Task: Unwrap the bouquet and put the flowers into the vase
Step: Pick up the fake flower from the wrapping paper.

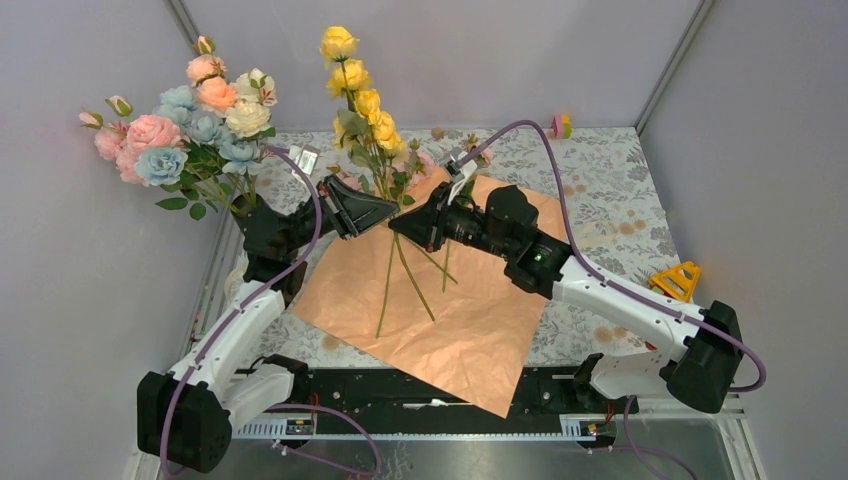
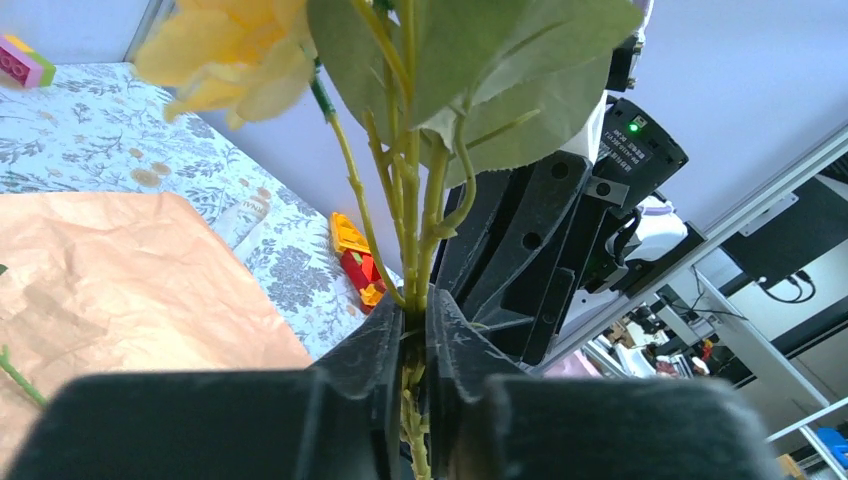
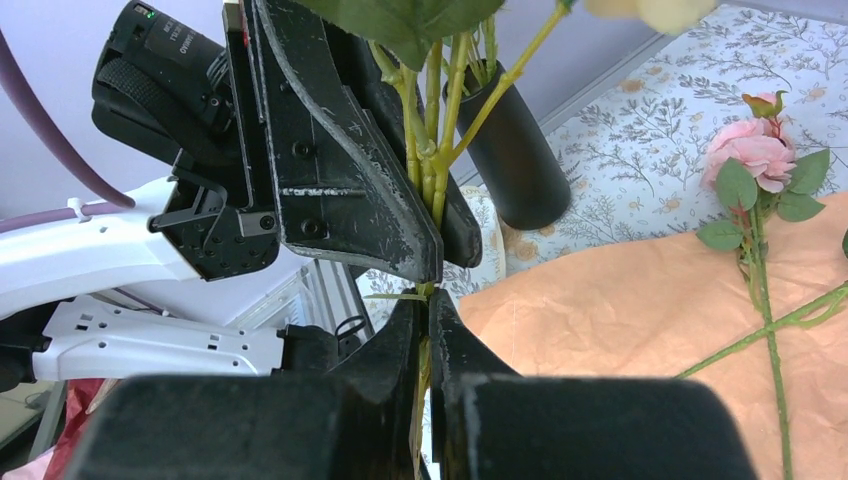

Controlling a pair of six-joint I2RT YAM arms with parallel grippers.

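1. Now: the L gripper [image 2: 417,335] pinches the yellow rose stem [image 2: 410,250] low down. The R gripper [image 3: 428,320] pinches the same stem just beside it. Both sets of jaws press tight on the green. The stem stands up over the far left part of the paper [image 1: 460,320], mid desk [image 1: 600,170].
2. Two grips on one thin stem: if the arms pull diff ways, the stem can bend or snap.
3. The 2 grippers sit v. close, maybe touching. If one moves w/o the other letting go, they can bump.
4. If one lets go too fast, the tall stem can tip in the other's grip, b/c the yellow heads [image 1: 350,75] sit way up top.
5. The vase [image 3: 515,160] stands near the far left corner & holds the pink & blue bunch [image 1: 190,120]. There looks to be little room left. The new stem can miss the hole or push other flowers out.
6. The vase is slim & tall, so a bump from the L arm can knock it over.
7. On the paper lie loose stems [image 1: 385,285] & a pink rose [image 3: 755,150]. A low arm can drag them, or slide the paper, whose near corner lies over the near edge.
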